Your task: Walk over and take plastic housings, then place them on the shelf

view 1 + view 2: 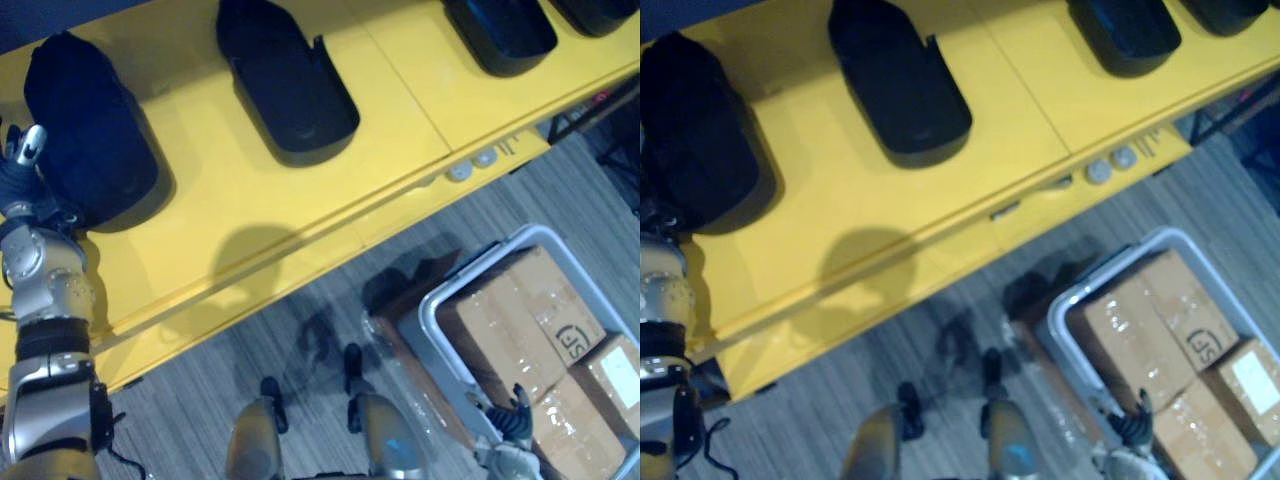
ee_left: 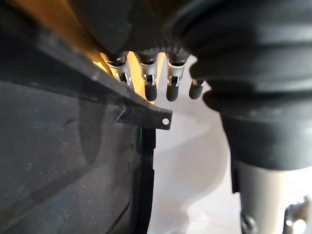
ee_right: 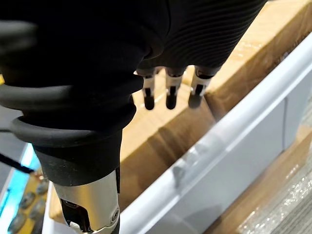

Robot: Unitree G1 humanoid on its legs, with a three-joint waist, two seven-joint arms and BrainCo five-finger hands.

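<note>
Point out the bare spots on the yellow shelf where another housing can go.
Widest bare patch of shelf: between the middle housing and the right housing. A narrower gap lies between the left housing and the middle one; the front strip is bare too. Crowded at the left end, where the left hand is by the left housing.

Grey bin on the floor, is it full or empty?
Full: taped cardboard boxes pack the grey bin from wall to wall.
</note>
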